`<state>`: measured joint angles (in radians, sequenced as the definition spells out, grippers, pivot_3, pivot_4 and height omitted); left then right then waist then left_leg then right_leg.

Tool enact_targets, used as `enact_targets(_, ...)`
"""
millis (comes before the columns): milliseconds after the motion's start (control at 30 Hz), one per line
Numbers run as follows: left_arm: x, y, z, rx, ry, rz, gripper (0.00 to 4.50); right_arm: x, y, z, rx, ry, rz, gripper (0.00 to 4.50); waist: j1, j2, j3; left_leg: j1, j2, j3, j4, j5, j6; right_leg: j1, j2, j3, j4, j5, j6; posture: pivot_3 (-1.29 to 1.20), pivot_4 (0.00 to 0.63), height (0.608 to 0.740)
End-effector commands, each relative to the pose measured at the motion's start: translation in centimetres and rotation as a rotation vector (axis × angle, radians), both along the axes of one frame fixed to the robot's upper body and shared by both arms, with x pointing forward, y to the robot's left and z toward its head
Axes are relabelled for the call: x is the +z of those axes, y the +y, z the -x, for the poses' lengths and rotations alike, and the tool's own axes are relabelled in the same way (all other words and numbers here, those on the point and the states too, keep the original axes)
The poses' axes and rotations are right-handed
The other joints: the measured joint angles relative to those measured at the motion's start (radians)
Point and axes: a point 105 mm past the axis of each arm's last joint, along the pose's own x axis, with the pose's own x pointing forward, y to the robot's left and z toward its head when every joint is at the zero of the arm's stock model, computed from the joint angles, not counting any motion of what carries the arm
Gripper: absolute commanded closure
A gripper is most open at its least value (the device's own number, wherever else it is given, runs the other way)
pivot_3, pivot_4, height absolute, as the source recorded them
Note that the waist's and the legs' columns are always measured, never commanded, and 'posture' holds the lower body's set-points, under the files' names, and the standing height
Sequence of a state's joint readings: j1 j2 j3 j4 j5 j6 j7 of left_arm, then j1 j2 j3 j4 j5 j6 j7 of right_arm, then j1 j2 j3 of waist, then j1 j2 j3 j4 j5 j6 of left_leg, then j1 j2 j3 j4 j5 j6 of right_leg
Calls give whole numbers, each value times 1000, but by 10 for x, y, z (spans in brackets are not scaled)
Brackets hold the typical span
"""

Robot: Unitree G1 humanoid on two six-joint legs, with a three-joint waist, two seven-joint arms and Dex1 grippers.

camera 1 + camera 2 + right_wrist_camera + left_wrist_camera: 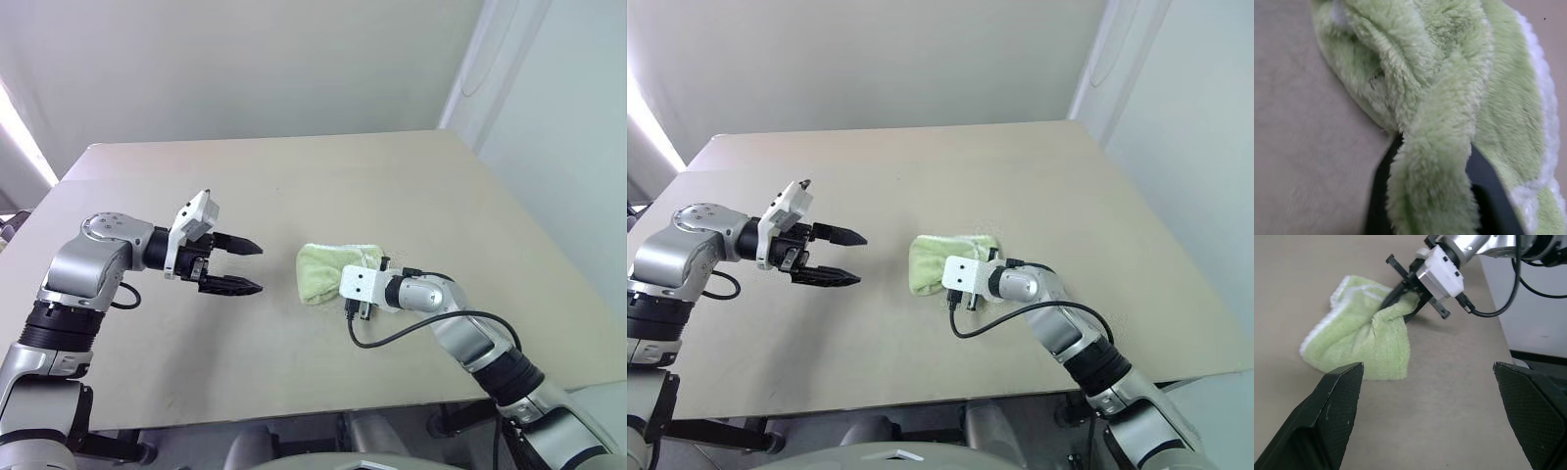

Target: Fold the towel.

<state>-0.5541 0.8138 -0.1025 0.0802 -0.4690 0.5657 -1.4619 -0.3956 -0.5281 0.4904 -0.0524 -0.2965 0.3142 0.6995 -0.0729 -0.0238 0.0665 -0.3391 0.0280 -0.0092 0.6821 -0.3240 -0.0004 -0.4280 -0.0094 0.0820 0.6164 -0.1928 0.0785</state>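
The towel (321, 270) is a small yellow-green fleecy cloth with white stitched edging, lying bunched and partly doubled over on the table, right of centre. My right gripper (1397, 305) reaches into its near right side and is shut on a raised fold of the cloth, which stands pinched between the two black fingers (1382, 188). Left of the towel, my left gripper (257, 267) hovers over the table, about a hand's width away. It points toward the towel, open, with nothing between its fingers (1332, 411).
The beige table (294, 176) is bare around the towel, and its right edge (549, 264) runs close beside my right arm. A black cable (411, 328) loops from the right wrist over the tabletop. Pale walls stand behind the table.
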Motion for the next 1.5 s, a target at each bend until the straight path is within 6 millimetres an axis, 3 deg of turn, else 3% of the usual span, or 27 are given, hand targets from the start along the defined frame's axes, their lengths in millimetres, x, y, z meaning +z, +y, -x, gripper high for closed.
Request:
enact_targets(33, 15, -3, -3, 10, -59, 16, 0, 15, -3, -14, -37, -55, -25, 4475, 0, 0, 0, 0, 0, 0, 0, 0, 0, 0, 0, 0, 0, 0, 0, 0, 0, 712)
enact_targets(200, 17, -7, -5, 26, -60, 25, 0, 20, -5, -20, -70, -68, -52, 4475, 0, 0, 0, 0, 0, 0, 0, 0, 0, 0, 0, 0, 0, 0, 0, 0, 0, 712)
enact_targets(367, 25, -10, -10, 59, -85, 52, 0, 50, -6, -27, -111, -99, -183, 4475, 1, 1, 0, 0, 0, 0, 0, 0, 0, 0, 0, 0, 0, 0, 0, 0, 0, 712)
enact_targets(467, 40, -13, -22, 136, -140, 160, 0, 71, -16, -33, -165, -124, -249, 4475, 3, 1, 1, -1, 0, 0, 0, 0, 0, 0, 0, 0, 0, 0, 0, 0, 0, 712)
enact_targets(600, 49, -16, -30, 197, -134, 245, 0, 82, -29, -36, -214, -141, -275, 4475, 2, 1, 1, 0, 0, 0, 0, 0, 0, 0, 0, 0, 0, 0, 0, 0, 0, 712)
enact_targets(800, 37, -17, -37, 213, -147, 203, 0, 102, -49, -47, -298, -205, -297, 4475, 0, 1, 1, 0, 0, 0, 0, 0, 0, 0, 0, 0, 0, 0, 0, 0, 0, 712)
enact_targets(900, 33, -18, -37, 204, -139, 198, 0, 115, -66, -56, -362, -259, -294, 4475, 1, 1, 1, 0, 0, 0, 0, 0, 0, 0, 0, 0, 0, 0, 0, 0, 0, 712)
enact_targets(1033, 31, -20, -38, 200, -142, 205, 0, 134, -103, -70, -481, -349, -260, 4475, 3, 1, 1, -1, -1, 0, 0, 0, 0, 0, 0, 0, -1, 0, 0, 0, 0, 712)
enact_targets(1233, 21, -18, -37, 185, -133, 187, 0, 153, -137, -74, -560, -413, -225, 4475, -1, 2, 1, -1, -1, 0, -2, 0, 0, 0, 0, 0, -3, 0, 0, 0, 0, 712)
enact_targets(1367, 19, -17, -37, 183, -133, 187, 0, 153, -153, -78, -613, -438, -189, 4475, -2, 2, 1, -1, -1, 0, -2, 0, 0, 0, 0, 1, -2, 0, 0, 0, 0, 712)
enact_targets(1433, 18, -18, -36, 177, -137, 181, 0, 143, -159, -80, -638, -417, -173, 4475, -1, 2, 1, -1, -1, 0, -2, 0, 0, 0, 0, 1, -2, 0, 0, 0, 0, 712)
enact_targets(1500, 18, -19, -36, 171, -138, 177, 0, 120, -160, -82, -659, -362, -156, 4475, -1, 2, 1, -1, -1, 0, -2, 0, 0, 0, 0, 1, -2, 0, 0, 0, 0, 712)
